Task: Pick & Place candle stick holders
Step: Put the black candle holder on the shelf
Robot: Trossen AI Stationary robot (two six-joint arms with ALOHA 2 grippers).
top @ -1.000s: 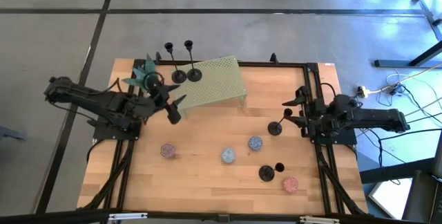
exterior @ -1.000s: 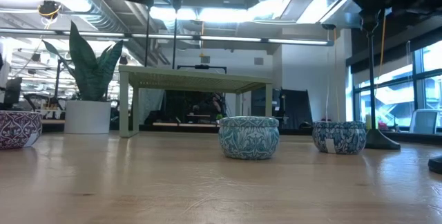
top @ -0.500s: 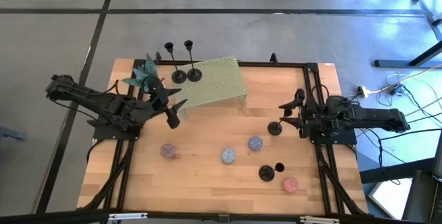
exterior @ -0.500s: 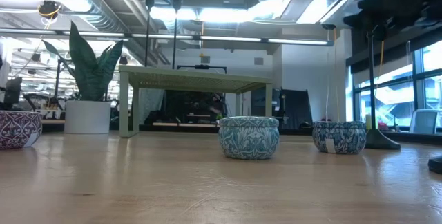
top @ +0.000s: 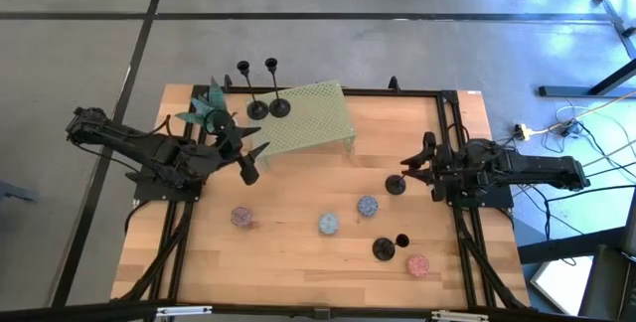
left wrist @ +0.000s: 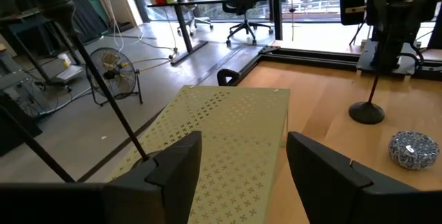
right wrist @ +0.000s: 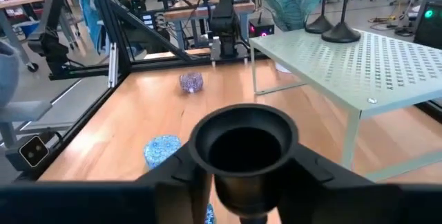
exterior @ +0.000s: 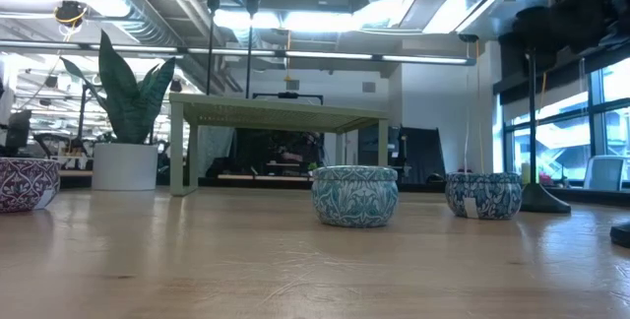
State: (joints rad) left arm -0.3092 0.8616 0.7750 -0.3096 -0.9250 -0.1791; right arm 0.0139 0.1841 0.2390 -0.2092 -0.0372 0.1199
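We note a light wooden table [top: 288,252] with a black frame, standing on a grey concrete floor; the low view looks into an open office with exposed ceiling ducts and windows at the right.

A pale green perforated stand [top: 310,118] sits near the table's far edge, toward the far left corner, with a potted plant [top: 204,108] just beside it. Four small patterned tins lie on the near half: a purple one [top: 241,217] toward the left edge, a teal one [top: 329,224] mid-table, a blue one [top: 368,205] just right of it, and a pink one [top: 417,264] near the near right corner. Their lids are on; we cannot see contents.

Two candle stick holders [top: 257,109] [top: 280,106] stand upright, bases side by side, on the stand's far left part. A third holder [top: 386,248] stands on the table just beside the pink tin.

The right gripper [top: 416,161] is by the right edge, and its fingers are clamped on the cup of the fourth holder [right wrist: 243,144], whose base [top: 396,185] we see on the wood beside the blue tin.

The left gripper [left wrist: 242,162] hangs above the stand's near left part, fingers apart and holding nothing.
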